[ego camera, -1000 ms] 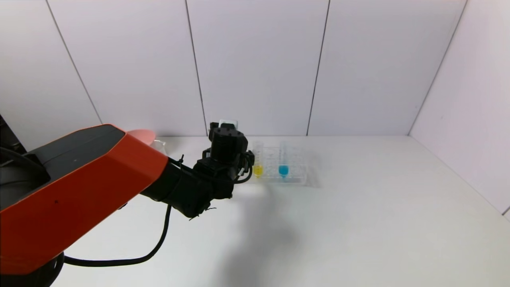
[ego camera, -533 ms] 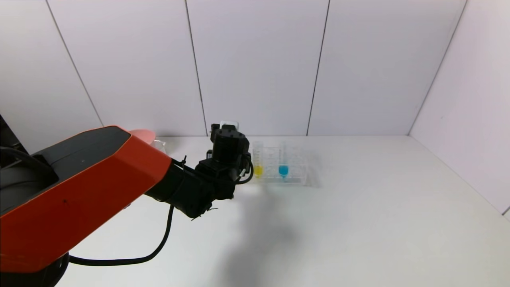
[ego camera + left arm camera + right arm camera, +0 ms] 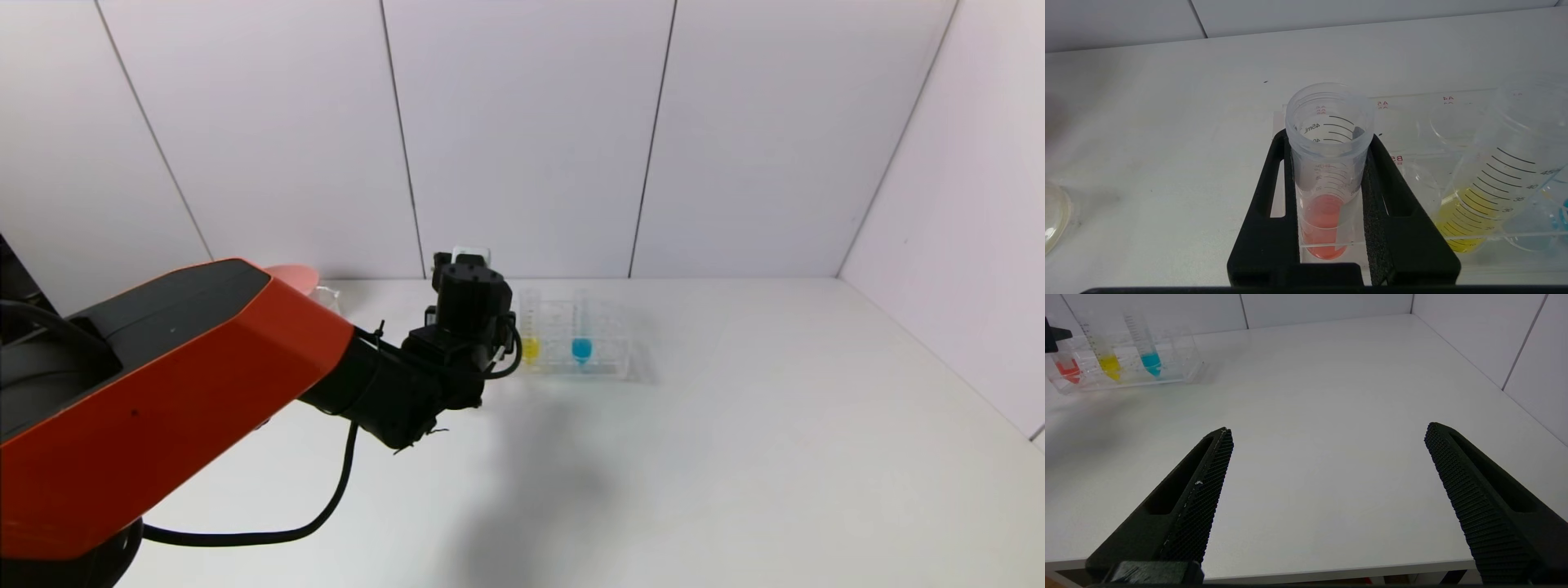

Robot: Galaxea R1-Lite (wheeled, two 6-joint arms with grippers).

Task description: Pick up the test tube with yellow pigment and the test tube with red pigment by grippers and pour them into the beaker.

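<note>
**Red tube gripped in the rack, lift pending**

- Table (image 3: pixel 735 457): white, walled at the back and right. All items sit near its back edge, left of centre.
- Left arm (image 3: pixel 163 384): orange and black, reaching from the near left corner toward the rack.
- Rack (image 3: pixel 1180 363): clear plastic, many holes, near the back edge. It holds three tubes in a row.
- Pink bowl (image 3: pixel 290 276): partly hidden behind the arm, toward the back left corner.
- Beaker (image 3: pixel 326 296): clear glass, only an edge showing just beside the bowl.
- Left end effector (image 3: pixel 1329 163): closed on the red tube, one pad pressing each side below the rim.
- Right end effector (image 3: pixel 1327 437): spread wide, holding nothing, parked over the near edge of the table.
- Red tube (image 3: pixel 1327 171): upright, seated in the rack's end hole nearest the bowl.
- Yellow tube (image 3: pixel 1486 183): just beside the red one, upright, untouched.
- Blue tube (image 3: pixel 1145 343): next along; not wanted.

Step in hand, as judged: grasp of the red tube made, nothing poured yet. The next move calls for a straight upward pull clear of the rack, keeping the open mouth up, then carrying toward the beaker.
</note>
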